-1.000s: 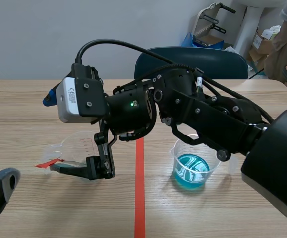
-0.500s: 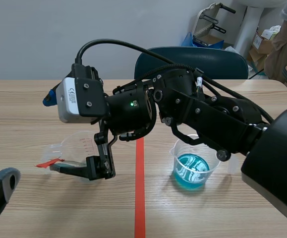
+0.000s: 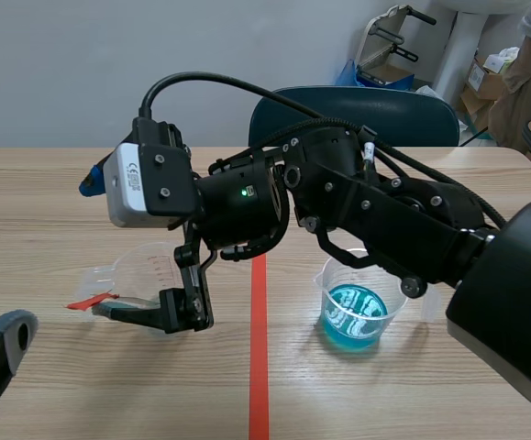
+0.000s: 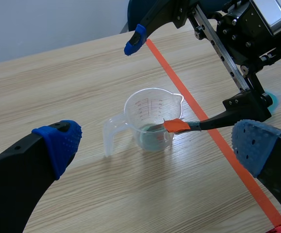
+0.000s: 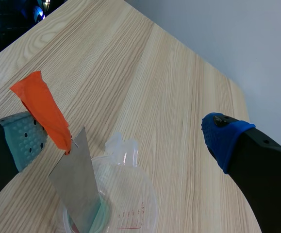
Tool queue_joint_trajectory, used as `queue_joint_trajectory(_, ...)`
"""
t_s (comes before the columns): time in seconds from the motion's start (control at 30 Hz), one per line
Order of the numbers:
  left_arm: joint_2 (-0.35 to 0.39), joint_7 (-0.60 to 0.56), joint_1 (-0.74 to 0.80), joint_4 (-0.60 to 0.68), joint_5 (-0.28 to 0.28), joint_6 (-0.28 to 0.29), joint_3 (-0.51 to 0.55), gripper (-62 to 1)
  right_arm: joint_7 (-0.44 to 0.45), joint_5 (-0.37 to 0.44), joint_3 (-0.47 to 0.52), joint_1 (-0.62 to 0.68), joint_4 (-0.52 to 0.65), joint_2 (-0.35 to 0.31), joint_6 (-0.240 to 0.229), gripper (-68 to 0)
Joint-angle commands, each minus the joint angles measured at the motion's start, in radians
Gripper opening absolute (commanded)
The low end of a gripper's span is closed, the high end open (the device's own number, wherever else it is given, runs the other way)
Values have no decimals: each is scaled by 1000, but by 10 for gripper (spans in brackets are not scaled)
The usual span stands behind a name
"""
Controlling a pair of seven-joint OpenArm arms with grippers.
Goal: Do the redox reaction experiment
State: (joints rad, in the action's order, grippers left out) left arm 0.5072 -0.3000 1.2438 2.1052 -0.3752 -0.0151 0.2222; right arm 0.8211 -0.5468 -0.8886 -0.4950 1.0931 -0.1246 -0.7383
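Scene view: mid-distance, facing across table. Wrist views: close, angled down; all share clear beaker.

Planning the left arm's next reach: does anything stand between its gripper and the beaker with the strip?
Nothing visible does: only bare table lies between the left gripper and the beaker. The right gripper sits beside the orange-tipped strip.

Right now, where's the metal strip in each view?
Scene: strip low left, its orange end showing at the clear cup, left of the red line.
Left wrist: strip at the cup's rim, metal end inside.
Right wrist: strip standing in the cup, orange end up.
Shared landmark: the cup.
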Motion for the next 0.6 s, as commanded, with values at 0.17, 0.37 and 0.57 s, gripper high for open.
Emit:
queue_joint_trajectory(0.17,3,-14,0,15,-2,2,-6,14,0,15,-3,-20,9,8,-7,4)
queue_joint_trajectory(0.37,3,-14,0,15,-2,2,-6,14,-7,15,-3,-20,9,8,-7,4)
queue_joint_trajectory(0.57,3,-14,0,15,-2,2,-6,14,-7,15,-3,-20,9,8,-7,4)
